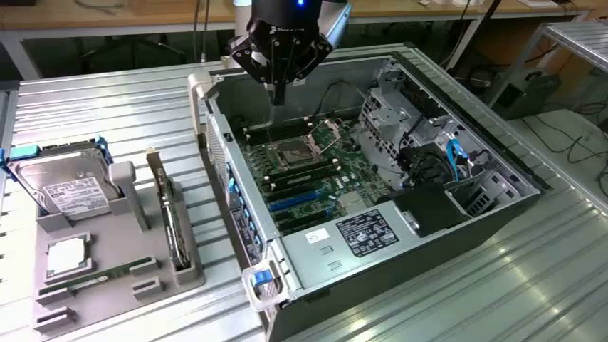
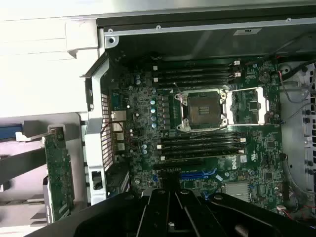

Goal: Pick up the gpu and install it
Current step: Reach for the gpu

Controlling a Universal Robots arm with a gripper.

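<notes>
Shut, empty tool (image 1: 276, 98) hovers over the motherboard (image 1: 304, 171).
Gpu (image 1: 171, 221) stands in the rack (image 1: 124, 285); jaws should open wide before any descent.

The motherboard (image 1: 304, 167) is green with blue slots (image 1: 292, 203); black pincer (image 1: 278, 98); silver ribbed surface (image 1: 95, 107); grey tray (image 1: 133, 281); white label (image 1: 71, 196).

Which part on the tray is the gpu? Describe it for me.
Find the grey tray on the exterior view's left of the open computer case. The gpu stands on edge along the tray's case-side rim: a thin dark card, unlike the boxy silver hard drive or the flat-lying green memory stick.
</notes>
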